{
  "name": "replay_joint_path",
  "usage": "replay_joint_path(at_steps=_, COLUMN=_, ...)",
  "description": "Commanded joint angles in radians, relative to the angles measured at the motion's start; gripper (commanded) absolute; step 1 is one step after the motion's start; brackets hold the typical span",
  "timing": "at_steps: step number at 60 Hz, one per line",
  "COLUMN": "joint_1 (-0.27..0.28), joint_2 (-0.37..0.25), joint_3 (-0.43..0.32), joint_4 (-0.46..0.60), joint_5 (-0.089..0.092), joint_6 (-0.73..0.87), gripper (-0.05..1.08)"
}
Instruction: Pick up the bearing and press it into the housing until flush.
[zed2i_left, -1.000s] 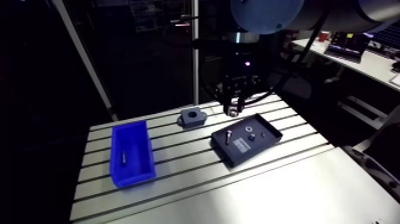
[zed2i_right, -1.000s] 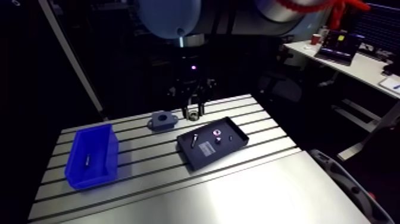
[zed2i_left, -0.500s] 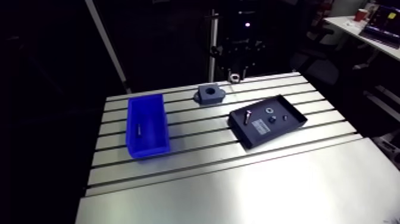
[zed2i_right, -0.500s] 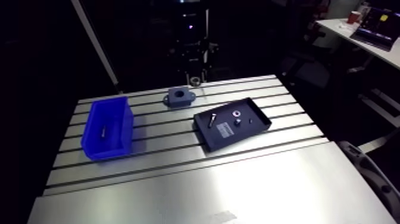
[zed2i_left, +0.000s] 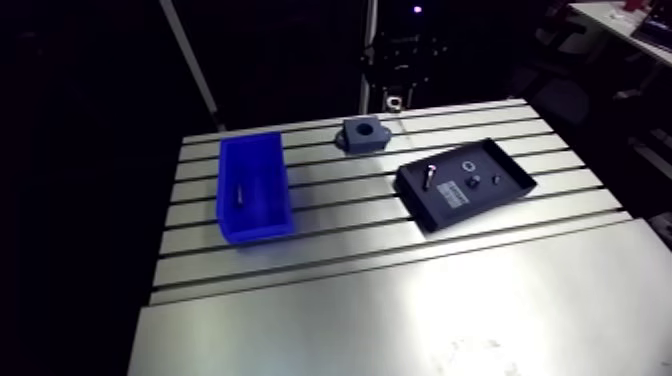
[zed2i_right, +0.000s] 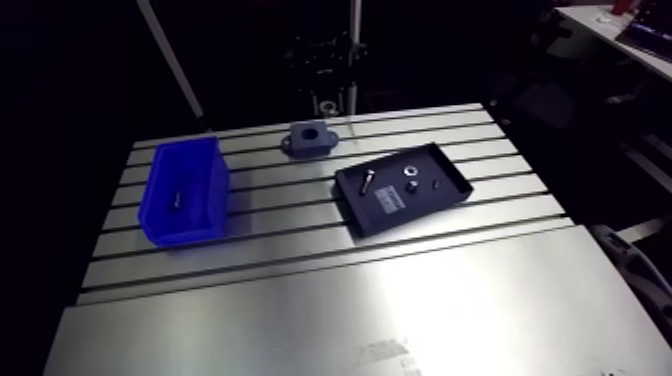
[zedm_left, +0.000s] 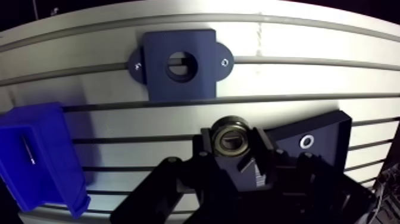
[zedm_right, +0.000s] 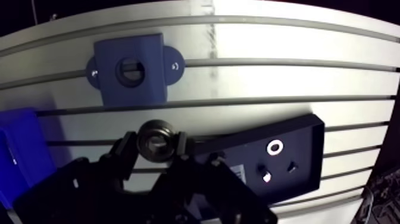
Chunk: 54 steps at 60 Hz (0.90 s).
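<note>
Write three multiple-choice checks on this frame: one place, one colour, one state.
1. Where is the bearing?
A) in the bin
B) in the claw
C) in the housing

2. What colour is the bin?
A) blue
B) red
C) green

3. The housing's bore is:
A) filled flush
B) half filled
C) empty

Answers:
1 B: the wrist view shows the claw's fingers clamped on the bearing.
2 A: its walls are plainly blue.
3 C: the bore is open and the bearing is held apart from it.
</note>
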Motion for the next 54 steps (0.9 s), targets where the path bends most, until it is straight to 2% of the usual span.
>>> replay_joint_path(at_steps=1, joint_1=0.032, joint_2=0.058, joint_3=-0.048, joint_4=-0.011, joint_5=0.004, joint_6=0.009, gripper=0.82)
replay_joint_path(at_steps=18, joint_1=0.051, joint_2=0.097, joint_3=-0.066, joint_4=-0.042, joint_5=0.012, joint_6=0.021, gripper=0.83)
replay_joint_path(at_steps=54, joint_1=0.051, joint_2=0.142, joint_3=-0.066, joint_4=-0.062, joint_5=0.007, joint_6=0.014, gripper=0.83)
